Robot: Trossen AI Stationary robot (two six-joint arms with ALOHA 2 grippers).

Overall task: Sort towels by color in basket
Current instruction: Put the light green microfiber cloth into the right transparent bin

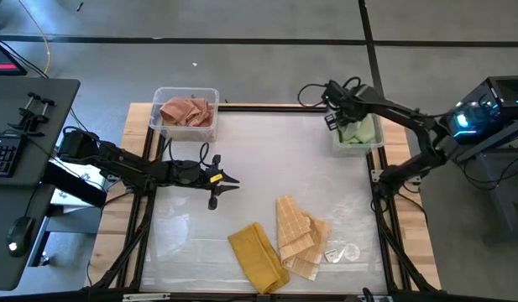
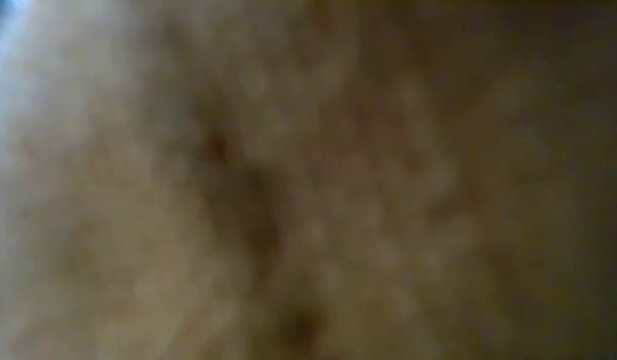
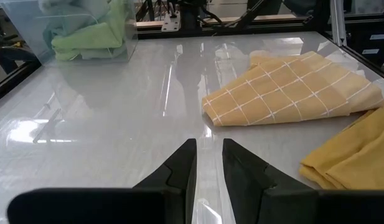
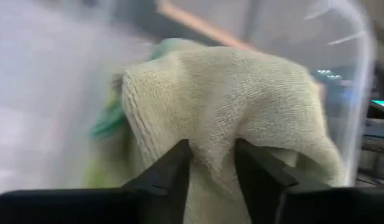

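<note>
The right gripper (image 4: pixel 211 163) is part open and opening at a sage towel (image 4: pixel 241 106), its fingers apart. In the high view it sits over the right bin (image 1: pixel 378 143) at the far right of the table (image 1: pixel 242 159), with green cloth (image 1: pixel 357 132) already inside. The towel looks to be at or just above the bin's mouth, so this reads as the drop step.

The left gripper (image 3: pixel 208 163) is held well above the middle left of the table, fingers nearly together and holding nothing. Ahead of it lie the checked towels (image 3: pixel 291 87) and, just beside them, the mustard towel (image 3: pixel 353 155), both at the near middle. The left bin (image 1: pixel 186 94) at the far left holds pink cloth (image 1: pixel 187 111).

Risks from here: the looped pile may cling to the fingers on release and be dragged back out as the arm lifts. A release off centre could leave the towel draped on the bin's rim. The low view is blocked by cloth and shows nothing useful.
</note>
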